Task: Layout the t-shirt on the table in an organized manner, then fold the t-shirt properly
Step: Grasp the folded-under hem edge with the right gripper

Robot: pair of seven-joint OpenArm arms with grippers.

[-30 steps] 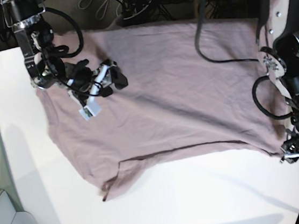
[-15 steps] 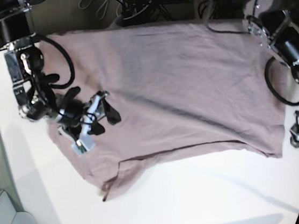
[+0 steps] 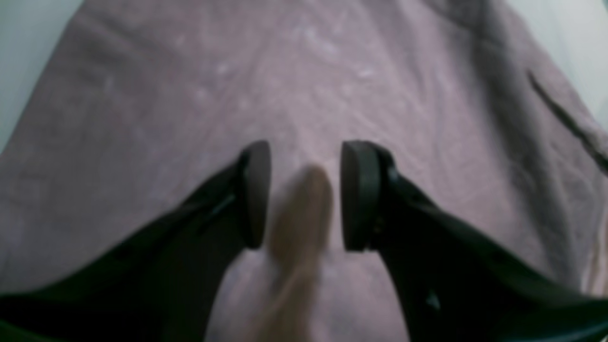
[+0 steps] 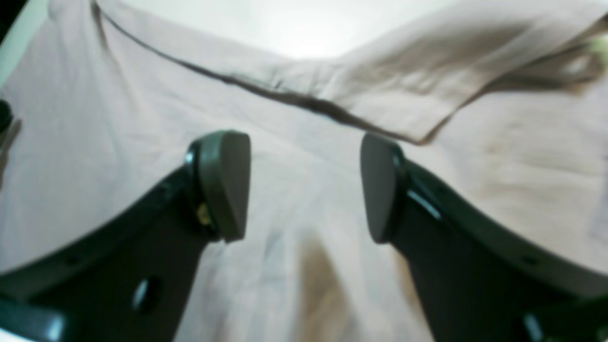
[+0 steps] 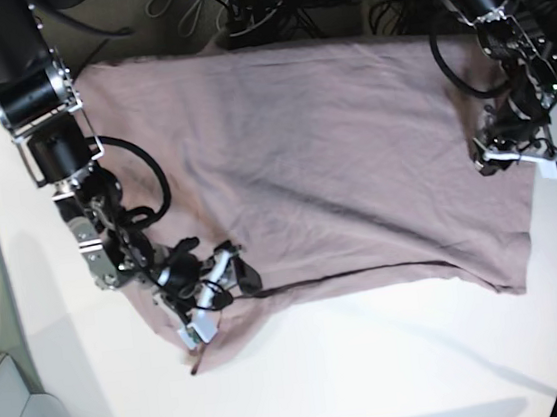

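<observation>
The t-shirt (image 5: 314, 164) lies spread across the far half of the white counter (image 5: 378, 378), its long axis running side to side in the base view, with a short sleeve (image 5: 218, 341) poking out at its near corner on that view's left. That sleeve is the landmark everything turns on.

The right claw (image 5: 208, 297) hovers above the cloth just beside the sleeve, at the point where the sleeve's seam meets the body. Its jaws stand wide apart with nothing between them; in the right wrist view the sleeve (image 4: 427, 95) lies just ahead of the right claw (image 4: 304, 185), its hemmed edge crossing in front of the pads.

The left claw (image 5: 516, 151) hovers over the opposite edge of the shirt, well apart from the sleeve. In the left wrist view the left claw (image 3: 301, 194) shows a gap between its pads; a blurred pinkish streak sits in that gap, and I cannot tell whether cloth is pinched there.

By my reading, the right arm is far the nearer to the sleeve, so drawing it out flat falls to that arm.
</observation>
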